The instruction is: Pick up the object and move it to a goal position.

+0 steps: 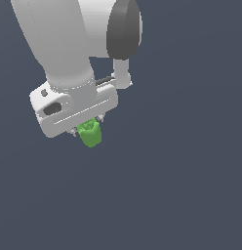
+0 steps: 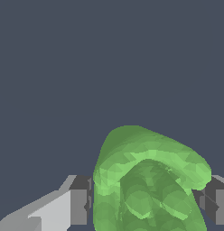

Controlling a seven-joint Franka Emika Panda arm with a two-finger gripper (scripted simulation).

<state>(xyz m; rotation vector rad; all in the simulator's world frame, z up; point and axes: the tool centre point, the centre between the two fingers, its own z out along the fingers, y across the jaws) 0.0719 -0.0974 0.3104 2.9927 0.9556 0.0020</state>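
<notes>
The green lobed cylinder (image 1: 90, 133) looks small, light and rigid; the fingers (image 2: 80, 200) clamp its sides, a sensible hold across its narrow body.

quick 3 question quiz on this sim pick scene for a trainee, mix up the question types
1. True or false: the green object sits between the gripper's fingers.
2. Multiple choice: in the exterior view, the object shows (a) below the white gripper bar, (b) above it, (c) far off to that view's right.
3. Short answer: is a goal marker visible in either view?

Key:
1. True; a finger stands at each side of it in the wrist view.
2. a
3. No, none is visible.
</notes>
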